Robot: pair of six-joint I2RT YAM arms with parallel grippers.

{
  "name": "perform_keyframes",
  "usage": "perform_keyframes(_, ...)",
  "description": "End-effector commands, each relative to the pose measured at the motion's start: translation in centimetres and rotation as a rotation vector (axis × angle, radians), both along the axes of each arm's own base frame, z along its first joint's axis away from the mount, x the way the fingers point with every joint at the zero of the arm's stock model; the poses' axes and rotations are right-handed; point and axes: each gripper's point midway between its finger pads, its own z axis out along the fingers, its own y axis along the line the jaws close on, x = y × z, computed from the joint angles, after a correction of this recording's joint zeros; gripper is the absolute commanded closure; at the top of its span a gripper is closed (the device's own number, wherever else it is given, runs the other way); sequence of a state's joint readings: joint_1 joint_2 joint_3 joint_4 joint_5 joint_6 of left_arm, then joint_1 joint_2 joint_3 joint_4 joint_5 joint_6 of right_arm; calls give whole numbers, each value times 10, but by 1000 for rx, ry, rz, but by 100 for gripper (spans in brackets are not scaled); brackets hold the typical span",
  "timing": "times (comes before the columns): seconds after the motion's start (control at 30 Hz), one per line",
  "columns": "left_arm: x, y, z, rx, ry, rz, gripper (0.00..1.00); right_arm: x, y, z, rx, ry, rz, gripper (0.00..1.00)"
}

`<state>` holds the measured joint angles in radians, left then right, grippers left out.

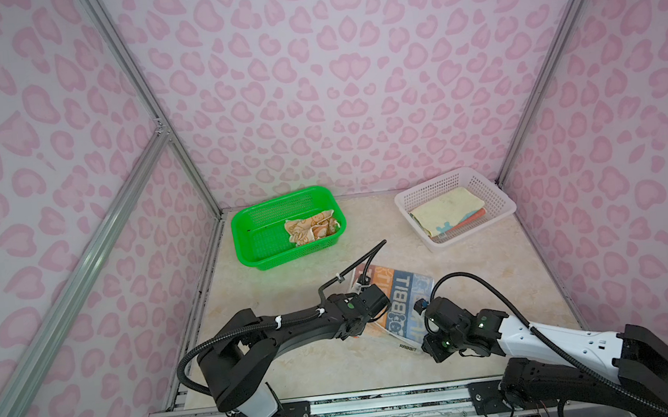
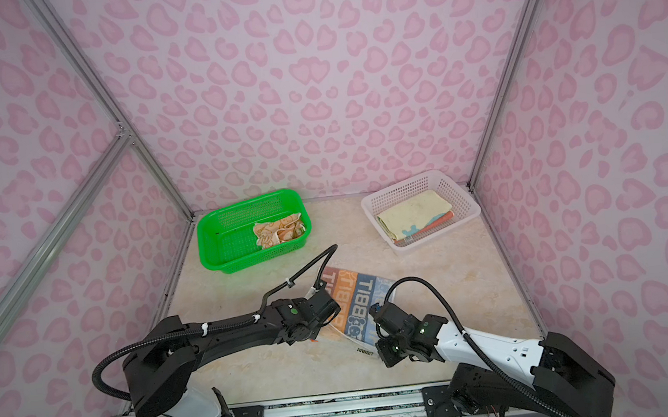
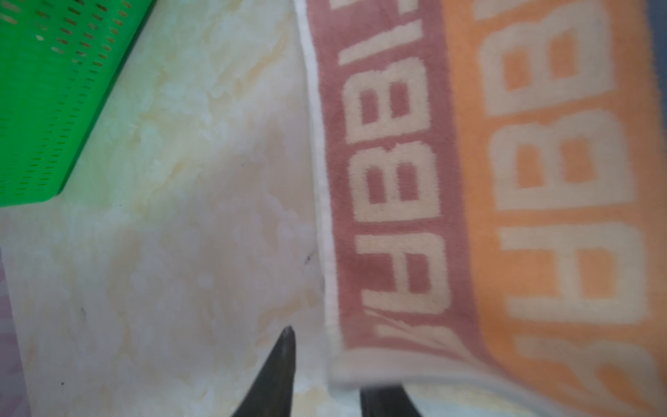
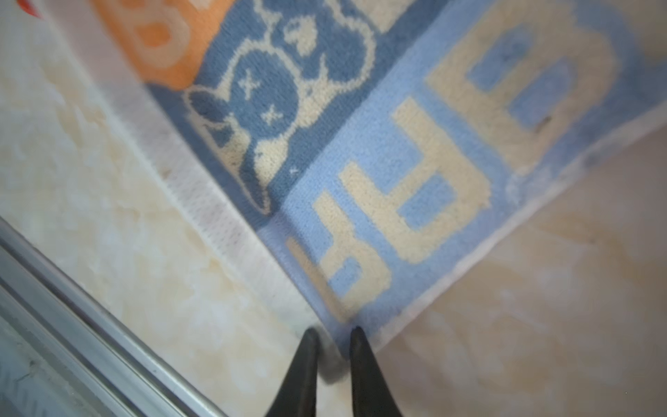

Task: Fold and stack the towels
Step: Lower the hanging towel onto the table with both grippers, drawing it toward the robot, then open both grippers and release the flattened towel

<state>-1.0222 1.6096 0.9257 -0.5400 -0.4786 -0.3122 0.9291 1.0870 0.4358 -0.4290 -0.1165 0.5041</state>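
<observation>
Two tools: left tool parted, nothing gripped, at a corner of the striped towel; right tool narrowly parted, released, at another corner.
Striped towel: laid on the worktop, judged unstacked.
Done: yellow towel stacked over coral towel in the white basket.
Left: orange towel, crumpled in the green basket.
Count: four towels, two baskets.
</observation>
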Motion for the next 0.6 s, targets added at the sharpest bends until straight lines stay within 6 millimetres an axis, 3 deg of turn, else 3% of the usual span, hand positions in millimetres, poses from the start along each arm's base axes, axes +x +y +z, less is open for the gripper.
perform_keyframes(0.0, 1, 11, 10, 1, -44, 38, 49, -9, -10, -3, -37, 33, 1, 77)
perform_keyframes(0.13, -4, 17, 17, -37, -59, 55, 34, -9, -7, 7, -6, 20, 16, 59)
perform_keyframes(0.3, 0, 21, 46, -109, -135, 83, 24, -2, 0, 29, 59, -41, 12, 53)
perform_keyframes(0.4, 3, 23, 70, -176, -185, 92, 15, 16, -3, 43, 75, -135, -51, 50)
perform_keyframes(0.47, 7, 21, 80, -236, -177, 86, 2, 31, -6, 55, 82, -191, -109, 47)
perform_keyframes(0.57, 19, 18, 84, -310, -130, 82, 2, 52, -10, 63, 98, -228, -180, 45)
